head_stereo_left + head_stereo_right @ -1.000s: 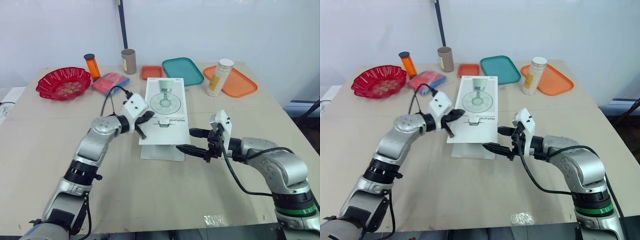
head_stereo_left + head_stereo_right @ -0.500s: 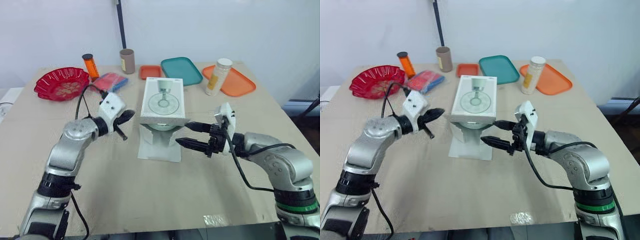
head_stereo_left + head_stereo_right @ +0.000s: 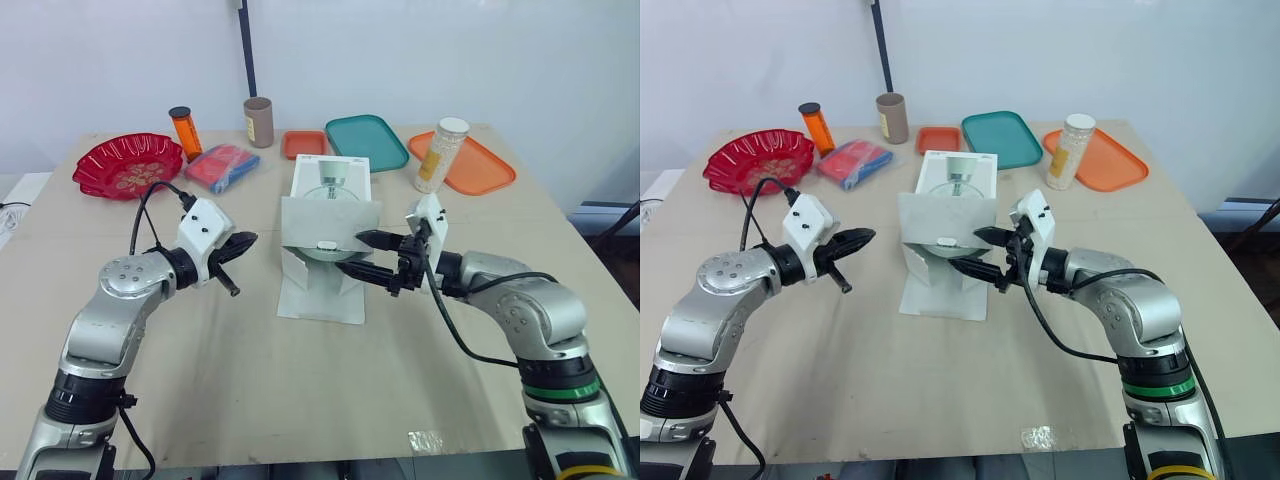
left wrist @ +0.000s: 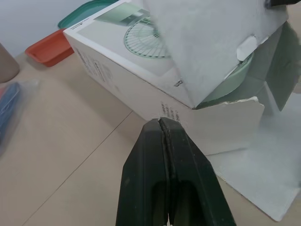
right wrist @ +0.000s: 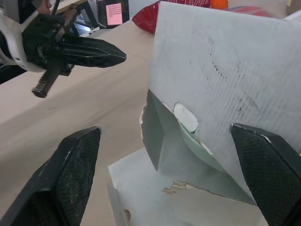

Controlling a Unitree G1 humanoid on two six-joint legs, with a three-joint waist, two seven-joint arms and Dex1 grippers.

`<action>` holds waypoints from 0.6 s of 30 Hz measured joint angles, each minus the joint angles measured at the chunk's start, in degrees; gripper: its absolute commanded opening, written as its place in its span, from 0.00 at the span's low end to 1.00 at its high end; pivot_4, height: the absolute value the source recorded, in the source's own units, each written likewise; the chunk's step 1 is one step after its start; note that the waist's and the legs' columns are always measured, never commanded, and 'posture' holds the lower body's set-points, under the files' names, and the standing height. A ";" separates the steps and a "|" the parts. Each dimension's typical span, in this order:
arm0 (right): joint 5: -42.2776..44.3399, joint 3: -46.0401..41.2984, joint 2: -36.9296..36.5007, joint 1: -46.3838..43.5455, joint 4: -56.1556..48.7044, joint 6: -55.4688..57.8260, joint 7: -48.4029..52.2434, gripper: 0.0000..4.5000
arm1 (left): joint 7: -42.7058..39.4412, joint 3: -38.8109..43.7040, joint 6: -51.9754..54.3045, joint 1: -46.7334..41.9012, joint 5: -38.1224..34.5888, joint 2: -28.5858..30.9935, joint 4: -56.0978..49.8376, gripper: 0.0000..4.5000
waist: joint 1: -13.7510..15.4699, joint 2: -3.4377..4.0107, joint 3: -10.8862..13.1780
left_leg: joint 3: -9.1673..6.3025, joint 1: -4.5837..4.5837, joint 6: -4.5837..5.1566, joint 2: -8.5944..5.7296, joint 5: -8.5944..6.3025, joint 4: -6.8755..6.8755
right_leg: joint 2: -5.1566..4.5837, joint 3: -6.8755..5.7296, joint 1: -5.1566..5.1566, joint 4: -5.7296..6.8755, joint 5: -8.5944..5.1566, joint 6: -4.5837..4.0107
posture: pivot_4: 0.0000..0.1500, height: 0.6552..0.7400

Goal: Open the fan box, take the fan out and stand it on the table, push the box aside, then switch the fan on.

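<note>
Fan box flap (image 3: 330, 222) now stands up, right hand (image 3: 350, 252) nearer

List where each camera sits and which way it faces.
Head eyes: on the head, facing forward and down; both arms show, left gripper and right gripper flanking the fan box.
Left wrist: on the left arm, looking along shut fingers at the box's side.
Right wrist: on the right arm, looking between open fingers into the box's opened end.
Shared: every view shows the box.
</note>
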 measured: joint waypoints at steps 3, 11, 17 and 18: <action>-1.71 0.94 0.92 -0.82 1.40 -1.31 -0.65 1.00 | -1.02 -0.33 0.00 -0.72 -1.34 0.01 -0.25 0.01 | -0.01 0.00 0.00 | 0.00 0.00 -0.01 0.00 0.00 0.00 | 0.00 0.00 -0.01 0.00 0.00 0.00 | 1.00 1.00; -4.90 2.22 2.83 -1.84 3.78 -3.09 -2.49 1.00 | -1.38 -2.19 -0.64 -4.42 -2.33 -0.34 1.27 0.01 | -0.01 0.00 0.00 | 0.00 0.00 -0.01 0.00 0.01 0.00 | 0.00 0.00 0.01 0.01 0.01 -0.01 | 1.00 1.00; -6.64 2.38 3.60 -2.71 5.24 -4.23 -2.50 1.00 | -1.19 -7.53 -4.83 -12.33 1.02 -4.23 12.19 0.01 | 0.00 0.00 0.00 | 0.01 0.00 -0.09 -0.02 0.05 0.01 | 0.00 0.00 0.00 0.00 0.01 -0.01 | 1.00 1.00; -6.65 2.41 3.85 -2.81 5.24 -4.26 -2.49 1.00 | -1.12 -8.02 -5.38 -12.87 1.50 -4.68 13.45 0.01 | 0.00 0.00 0.00 | 0.00 0.00 -0.10 -0.02 0.06 0.01 | 0.00 0.00 0.00 0.00 0.01 -0.01 | 1.00 1.00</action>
